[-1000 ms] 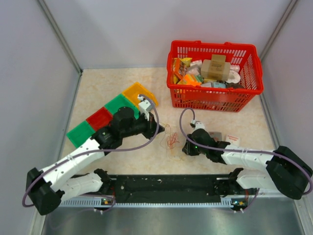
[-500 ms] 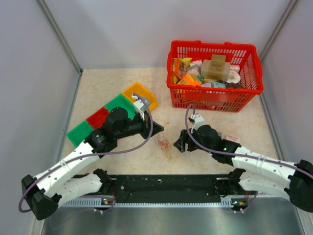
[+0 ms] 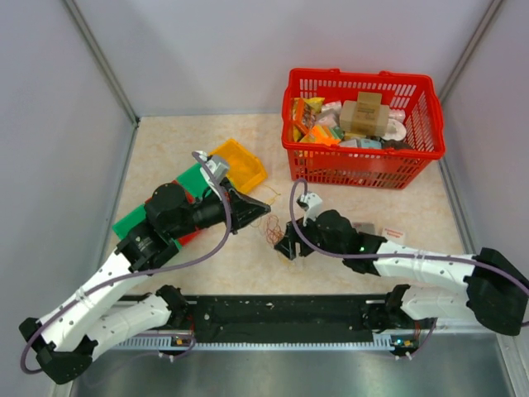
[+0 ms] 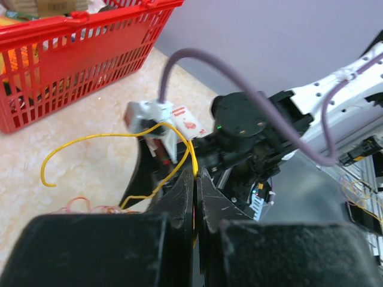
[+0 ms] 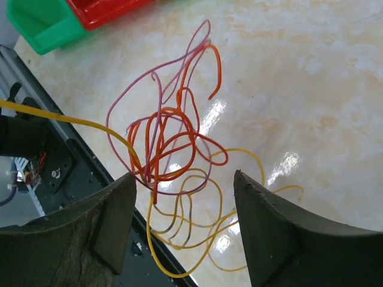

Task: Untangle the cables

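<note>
**Drawing out one yellow strand**

The left pincer [image 4: 195, 179] is clamped shut on a yellow strand [image 4: 114, 136] that leads back to the cables [image 5: 170, 149], a loose orange, pink and yellow knot hanging in the air between the arms. The right pincer [image 5: 184, 179] gapes wide over the knot and holds nothing. Next, it should probably close on the orange loops to anchor them. The left can then pull away gently, or the whole knot may drag along.
</note>
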Action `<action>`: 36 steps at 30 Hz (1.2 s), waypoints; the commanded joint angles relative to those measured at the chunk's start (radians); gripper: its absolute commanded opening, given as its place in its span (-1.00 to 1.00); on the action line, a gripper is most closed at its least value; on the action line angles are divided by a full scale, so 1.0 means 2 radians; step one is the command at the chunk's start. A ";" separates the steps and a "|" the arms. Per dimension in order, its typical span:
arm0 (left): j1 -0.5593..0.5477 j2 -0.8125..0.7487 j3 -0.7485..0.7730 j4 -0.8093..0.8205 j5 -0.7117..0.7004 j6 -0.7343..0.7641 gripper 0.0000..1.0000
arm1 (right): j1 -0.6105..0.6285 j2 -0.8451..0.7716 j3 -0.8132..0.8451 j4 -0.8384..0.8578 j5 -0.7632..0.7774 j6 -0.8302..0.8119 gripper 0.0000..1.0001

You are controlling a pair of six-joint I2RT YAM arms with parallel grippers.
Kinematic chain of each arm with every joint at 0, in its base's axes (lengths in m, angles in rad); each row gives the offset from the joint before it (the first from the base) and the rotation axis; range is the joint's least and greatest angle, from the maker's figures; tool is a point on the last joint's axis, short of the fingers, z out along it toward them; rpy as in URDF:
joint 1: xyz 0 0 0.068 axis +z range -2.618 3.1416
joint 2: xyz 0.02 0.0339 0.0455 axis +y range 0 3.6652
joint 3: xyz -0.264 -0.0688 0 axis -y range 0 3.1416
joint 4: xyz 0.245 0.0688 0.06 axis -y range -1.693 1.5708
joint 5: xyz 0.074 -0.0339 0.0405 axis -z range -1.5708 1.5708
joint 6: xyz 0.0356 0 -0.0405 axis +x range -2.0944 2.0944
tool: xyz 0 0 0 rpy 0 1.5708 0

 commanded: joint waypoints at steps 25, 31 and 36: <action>-0.002 -0.055 0.083 -0.041 -0.029 0.036 -1.00 | 0.017 -0.090 -0.024 -0.036 0.054 -0.002 0.18; -0.002 -0.048 0.063 -0.013 -0.022 0.021 -1.00 | 0.022 -0.083 0.008 0.004 -0.028 -0.042 0.44; -0.002 -0.045 0.060 -0.012 -0.017 0.007 -1.00 | 0.050 -0.021 0.045 0.036 -0.004 -0.040 0.47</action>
